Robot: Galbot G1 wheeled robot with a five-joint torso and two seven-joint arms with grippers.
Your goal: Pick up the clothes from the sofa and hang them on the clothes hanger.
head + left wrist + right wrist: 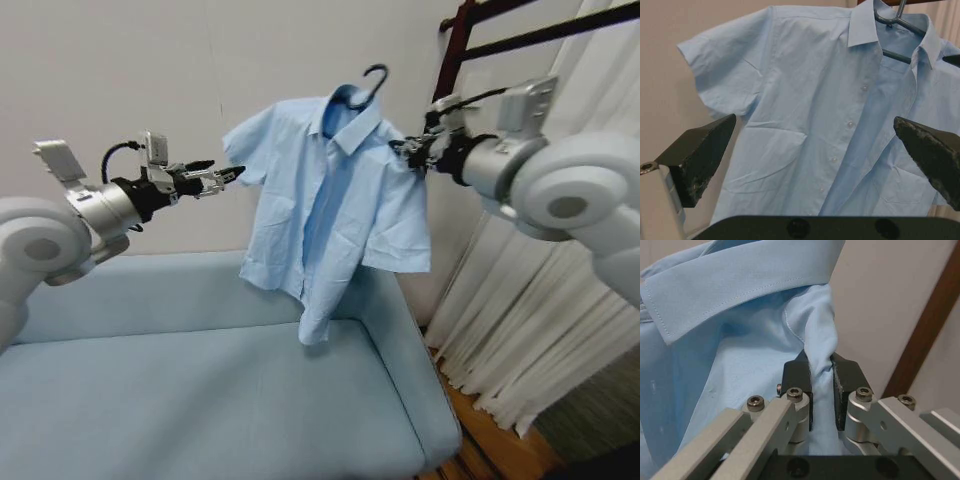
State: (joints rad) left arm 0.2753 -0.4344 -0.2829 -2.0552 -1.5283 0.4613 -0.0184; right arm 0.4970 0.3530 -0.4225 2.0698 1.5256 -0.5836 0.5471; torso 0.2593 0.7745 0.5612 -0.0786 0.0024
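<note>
Shirt [320, 200] on its hanger [375, 75] hangs tilted above the sofa [200, 400] between your 2 grippers: right gripper [408, 152], nearer the rack [470, 40], pinching its shoulder, left gripper [235, 173] spread, seemingly just short of the sleeve.

hanger [896, 56] body hidden under shirt [805, 125] collar, dark rack [455, 45] cut off at top edge

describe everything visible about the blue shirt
The shirt is light blue thin cloth, short-sleeved, with collar, small buttons and chest pockets, front partly open. It hangs on a dark hanger above the sofa. The right gripper pinches a fold near one shoulder; the left gripper, jaws open, is by the other sleeve.
</note>
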